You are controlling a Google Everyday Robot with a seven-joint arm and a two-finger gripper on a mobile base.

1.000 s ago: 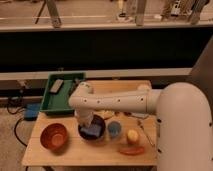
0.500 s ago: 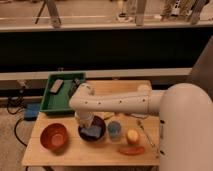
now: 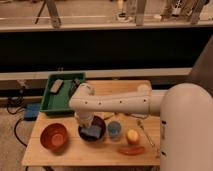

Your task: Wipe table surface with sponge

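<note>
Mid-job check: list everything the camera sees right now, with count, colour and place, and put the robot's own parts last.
table: 1, pale wood, centre.
green tray: 1, table's left rear edge.
grey block: 1, in the tray.
orange-red bowl: 1, front left.
dark bowl: 1, centre.
sponge: 1, light blue, in the dark bowl.
blue cup: 1, beside the dark bowl.
yellow round item: 1, beside the cup.
orange-red long item: 1, front.
arm: 1, white, across the table.
gripper: 1, over the dark bowl.

Table (image 3: 67,155): bowls (image 3: 53,136), cup (image 3: 114,129); pincer (image 3: 90,131) above.
</note>
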